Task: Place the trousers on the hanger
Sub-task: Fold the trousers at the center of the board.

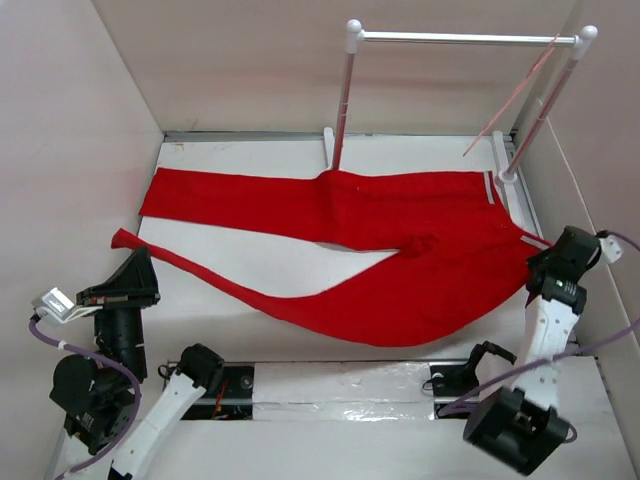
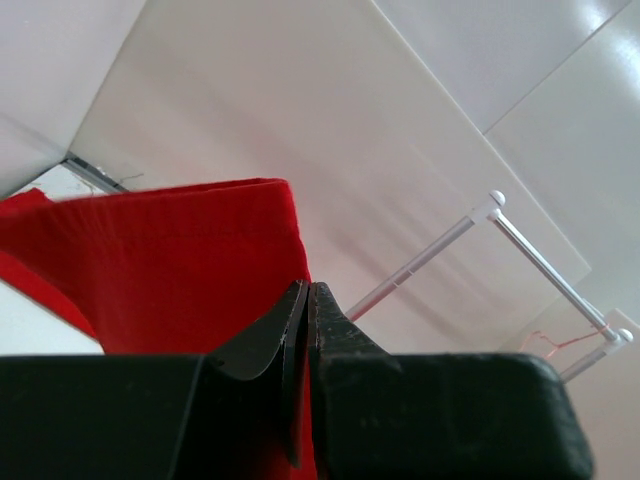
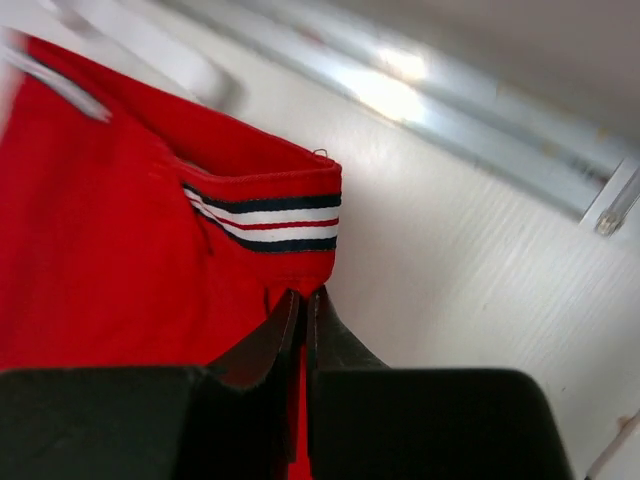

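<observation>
The red trousers (image 1: pixel 330 215) lie spread across the white table. One leg lies flat at the back. The other leg hangs in a sag between my two grippers. My left gripper (image 1: pixel 137 258) is shut on the leg's end, as the left wrist view (image 2: pixel 307 292) shows with red fabric (image 2: pixel 170 260) between the jaws. My right gripper (image 1: pixel 533 258) is shut on the waist end, just below the striped band (image 3: pixel 265 215), as the right wrist view (image 3: pixel 303 297) shows. The pinkish wire hanger (image 1: pixel 520 90) hangs from the right end of the rack bar, apart from the trousers.
A white-posted rack with a metal bar (image 1: pixel 460 38) stands at the back right, its feet on the table next to the trousers; it also shows in the left wrist view (image 2: pixel 520 240). Beige walls close in the table on the left, back and right. A metal rail (image 1: pixel 340 385) runs along the near edge.
</observation>
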